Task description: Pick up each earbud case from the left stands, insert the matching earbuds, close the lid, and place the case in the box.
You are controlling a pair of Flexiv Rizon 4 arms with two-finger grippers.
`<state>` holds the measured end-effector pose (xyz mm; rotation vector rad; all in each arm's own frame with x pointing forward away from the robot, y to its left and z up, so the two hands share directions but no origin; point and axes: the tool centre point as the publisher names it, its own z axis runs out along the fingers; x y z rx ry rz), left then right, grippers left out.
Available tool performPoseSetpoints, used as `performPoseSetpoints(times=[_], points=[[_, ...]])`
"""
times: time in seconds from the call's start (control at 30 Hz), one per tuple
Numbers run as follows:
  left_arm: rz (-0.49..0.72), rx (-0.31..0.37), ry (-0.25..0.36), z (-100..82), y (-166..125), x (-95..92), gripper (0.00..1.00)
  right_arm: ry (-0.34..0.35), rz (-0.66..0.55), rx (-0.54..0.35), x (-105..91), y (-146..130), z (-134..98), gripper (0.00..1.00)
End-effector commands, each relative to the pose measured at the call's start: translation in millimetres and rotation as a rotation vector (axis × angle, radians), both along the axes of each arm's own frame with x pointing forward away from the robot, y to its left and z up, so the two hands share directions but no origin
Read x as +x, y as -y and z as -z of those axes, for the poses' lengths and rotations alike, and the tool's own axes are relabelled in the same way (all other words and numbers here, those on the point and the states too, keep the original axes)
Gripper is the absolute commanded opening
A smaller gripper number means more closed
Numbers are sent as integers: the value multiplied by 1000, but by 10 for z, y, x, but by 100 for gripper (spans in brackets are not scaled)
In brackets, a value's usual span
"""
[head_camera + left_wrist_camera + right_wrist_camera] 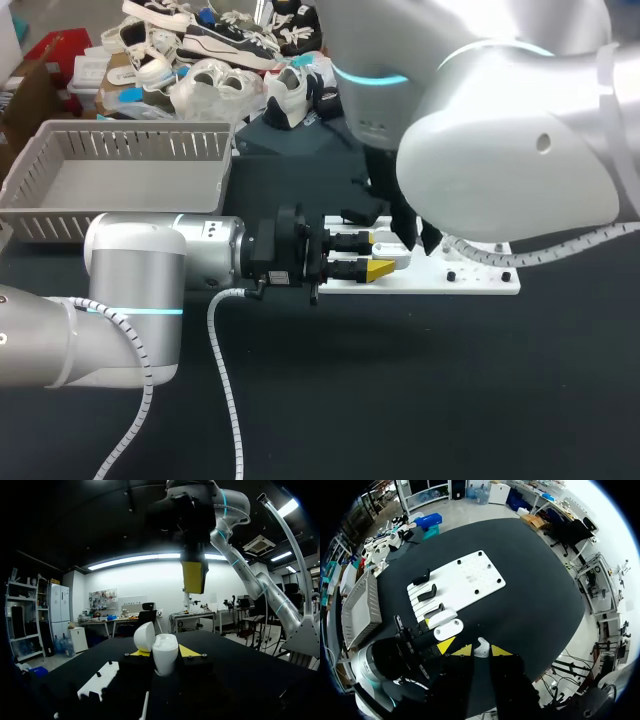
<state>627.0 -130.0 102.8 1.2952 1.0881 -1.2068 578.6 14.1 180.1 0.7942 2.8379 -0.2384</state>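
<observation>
Our left gripper [163,653] has its jaws pinching the earbud case [166,661] from both sides, body upright between the yellow tips, lid [144,636] swung open beside it. Our right gripper [481,652] hangs above that case, jaws closed on a small white piece we take for an earbud [481,645]; the grip looks narrow, so we judge it a light hold.

The main risk is the descent. If the earbud comes down off-centre from its well, it may catch the rim and twist out of the right jaws, or push the case aslant in the left jaws. We cannot tell from here which well it matches; the wrong one would leave it proud, and the lid would not shut.

The open lid stands just beside the path of the right fingers; a graze could snap it down early or lever the case loose. The two sets of yellow tips would also come close together, so a small sideways error could bring finger against finger.

A dropped earbud would fall under the jaws onto the dark table or the white board [470,282]. The box [140,146] lies well behind the left jaws, so a slackened pinch would matter on the carry.
</observation>
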Motion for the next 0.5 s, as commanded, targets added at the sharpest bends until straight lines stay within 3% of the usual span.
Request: performPoseSetpoints(times=[0.03, 0.5], points=[[0, -2, 1, 8, 1, 0, 0, 4, -2, -5, 81, -83, 26, 0], [0, -2, 1, 8, 1, 0, 0, -18, -57, 23, 326, -174, 159, 0]])
